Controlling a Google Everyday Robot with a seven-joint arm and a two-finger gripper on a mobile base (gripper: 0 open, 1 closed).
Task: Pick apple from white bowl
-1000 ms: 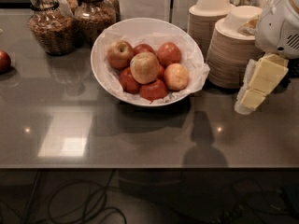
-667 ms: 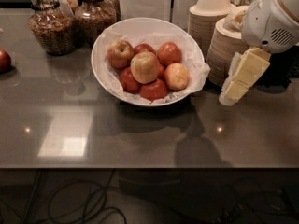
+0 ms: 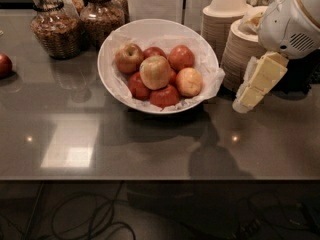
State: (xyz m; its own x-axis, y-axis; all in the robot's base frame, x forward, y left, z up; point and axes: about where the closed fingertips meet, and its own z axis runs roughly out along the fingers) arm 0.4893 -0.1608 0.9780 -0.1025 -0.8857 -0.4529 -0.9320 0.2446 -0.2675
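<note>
One white bowl (image 3: 150, 29) on the counter (image 3: 150, 149) shows eight apples; the apple (image 3: 155, 72), the palest, lies top centre. Behind stand two jars (image 3: 55, 31) and two bowl stacks (image 3: 224, 26). The gripper (image 3: 245, 98) hangs right of the bowl, slightly nearer than a second ago; apart or together cannot be told. A lone red apple (image 3: 4, 65) is cut off at the left.
</note>
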